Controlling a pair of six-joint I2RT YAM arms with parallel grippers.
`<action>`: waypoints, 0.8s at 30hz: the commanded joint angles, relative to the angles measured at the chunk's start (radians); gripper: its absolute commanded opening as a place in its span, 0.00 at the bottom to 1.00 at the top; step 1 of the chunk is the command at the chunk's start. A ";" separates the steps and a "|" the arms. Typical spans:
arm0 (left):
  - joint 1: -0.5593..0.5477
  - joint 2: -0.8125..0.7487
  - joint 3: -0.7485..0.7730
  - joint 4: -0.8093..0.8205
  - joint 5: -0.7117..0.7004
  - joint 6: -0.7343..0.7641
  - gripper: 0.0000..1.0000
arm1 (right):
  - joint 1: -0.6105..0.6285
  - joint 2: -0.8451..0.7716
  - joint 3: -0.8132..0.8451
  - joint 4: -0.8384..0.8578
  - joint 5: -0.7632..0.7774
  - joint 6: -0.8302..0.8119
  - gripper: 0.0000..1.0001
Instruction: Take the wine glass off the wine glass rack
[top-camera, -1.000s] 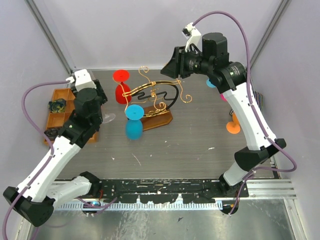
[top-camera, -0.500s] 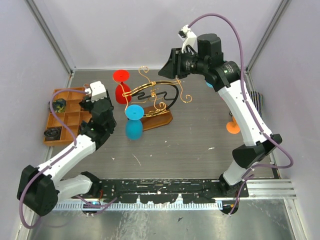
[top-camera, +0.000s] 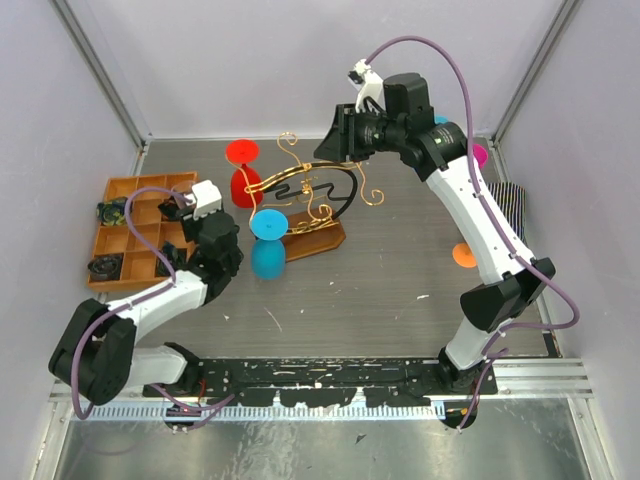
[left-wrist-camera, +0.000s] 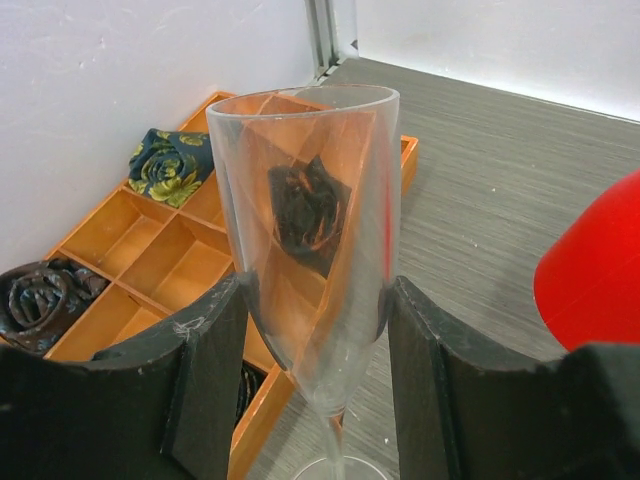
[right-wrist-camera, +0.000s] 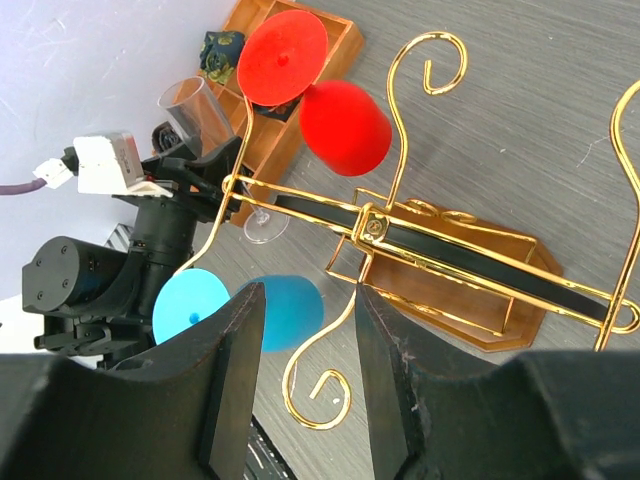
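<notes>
The wine glass rack (top-camera: 312, 205) is a gold wire stand with a black curved bar on a brown base, mid-table. A red wine glass (top-camera: 243, 172) and a blue wine glass (top-camera: 267, 242) hang from its left rails. A clear wine glass (left-wrist-camera: 310, 200) is held in the air off the rack beside the orange tray, its foot above the table. My left gripper (left-wrist-camera: 315, 295) is shut on its bowl, a finger on each side. My right gripper (right-wrist-camera: 308, 295) hovers open above the rack's gold scroll (right-wrist-camera: 320, 400), holding nothing.
The orange-brown compartment tray (top-camera: 130, 190) lies at the left wall with dark fabric rosettes (left-wrist-camera: 165, 165) in some cells. Small orange (top-camera: 465, 255), pink (top-camera: 480, 155) and cyan (top-camera: 440, 120) objects sit by the right arm. Walls close in the back and sides.
My left arm has folded back, its wrist shifting right and nearer, beside the blue glass. My right gripper has drifted slightly left above the rack. Neither gripper changed its opening.
</notes>
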 joint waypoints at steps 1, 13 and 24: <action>0.000 0.021 -0.009 0.109 -0.060 -0.058 0.24 | 0.004 -0.044 -0.005 0.051 -0.008 -0.015 0.47; -0.004 0.180 -0.035 0.274 -0.180 0.005 0.39 | 0.001 -0.036 -0.003 0.052 -0.010 -0.014 0.46; -0.017 0.308 -0.064 0.721 -0.154 0.270 0.46 | -0.004 -0.022 0.002 0.057 -0.024 -0.016 0.46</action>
